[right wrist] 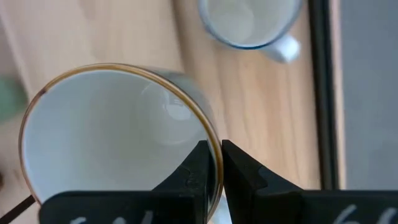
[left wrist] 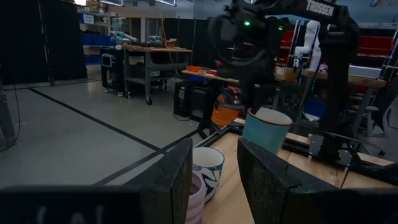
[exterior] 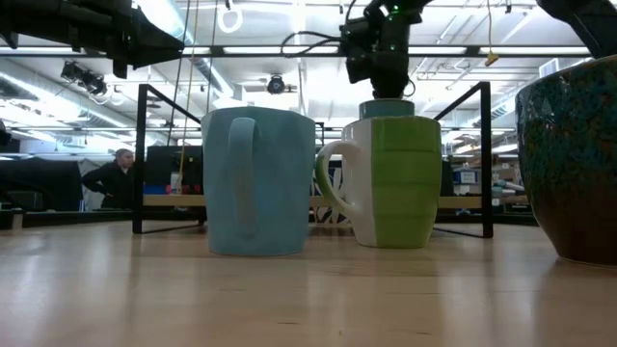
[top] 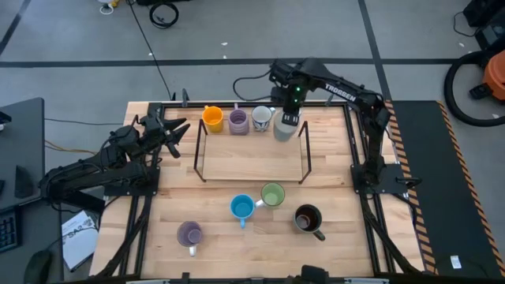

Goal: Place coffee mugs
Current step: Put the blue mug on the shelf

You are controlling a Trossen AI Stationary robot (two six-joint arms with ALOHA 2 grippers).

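Note:
Along the table's far edge stand an orange mug (top: 211,118), a purple mug (top: 237,121) and a patterned white mug (top: 261,118), each on its base. Just right of them my right gripper (top: 289,120) points down, shut on a pale white-grey mug (top: 282,128) (left wrist: 267,127). Nearer the front stand a blue mug (top: 242,207), a green mug (top: 272,195), a dark brown mug (top: 308,218) and a lavender mug (top: 189,234). My left gripper (top: 181,139) (left wrist: 214,174) waits open at the table's far left, pointing level. My right gripper (right wrist: 213,149) pinches the pale mug's wall at its brown-edged rim (right wrist: 214,140), one finger inside the mug and one outside. The fingers come from above, pointing down. The mug hangs below them, slightly tilted with its mouth up, clear of the table.
A black wire rack (top: 252,180) frames the middle of the table, its posts beside the far row of mugs. Bare wood lies inside the frame. In the low view, a person (exterior: 116,178) shows in the room beyond the table.

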